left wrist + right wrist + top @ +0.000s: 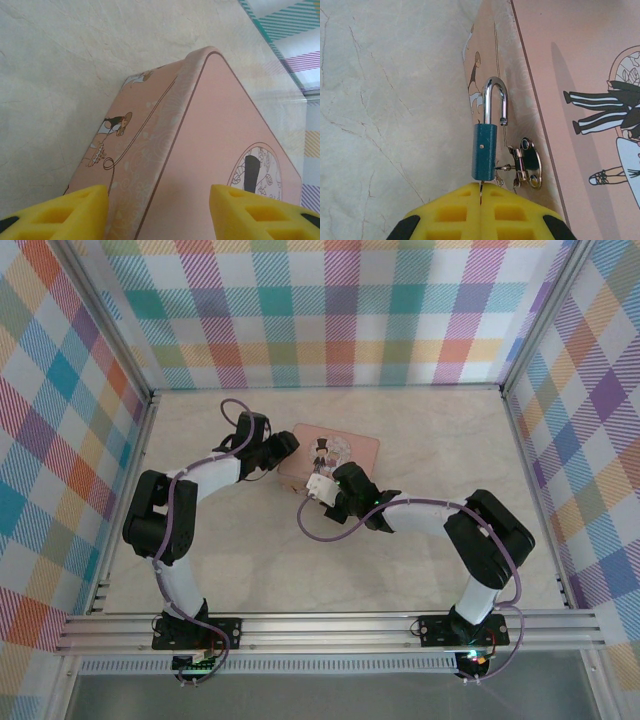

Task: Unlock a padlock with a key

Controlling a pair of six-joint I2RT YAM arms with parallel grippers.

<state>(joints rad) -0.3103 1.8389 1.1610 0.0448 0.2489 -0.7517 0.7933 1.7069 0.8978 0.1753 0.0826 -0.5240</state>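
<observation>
The padlock [484, 152] has a small teal body and a silver shackle [496, 95]. Its shackle's free end stands out of the body, beside the metal hasp [528, 162] on the pink tin's side wall [492, 60]. My right gripper [481, 192] is shut on the key [481, 186], a thin metal sliver running from between the yellow pads into the lock's underside. My left gripper [159, 215] stands open astride the pink tin's [200, 150] edge, one finger [60, 212] by the side wall, the other [250, 212] over the lid; whether they touch it is unclear.
The pink tin [355, 448] lies flat mid-table on a pale marble-look top [420, 425], with both arms meeting at it: left gripper [283, 452] at its left end, right gripper [327, 488] at its near side. Checkered walls enclose three sides.
</observation>
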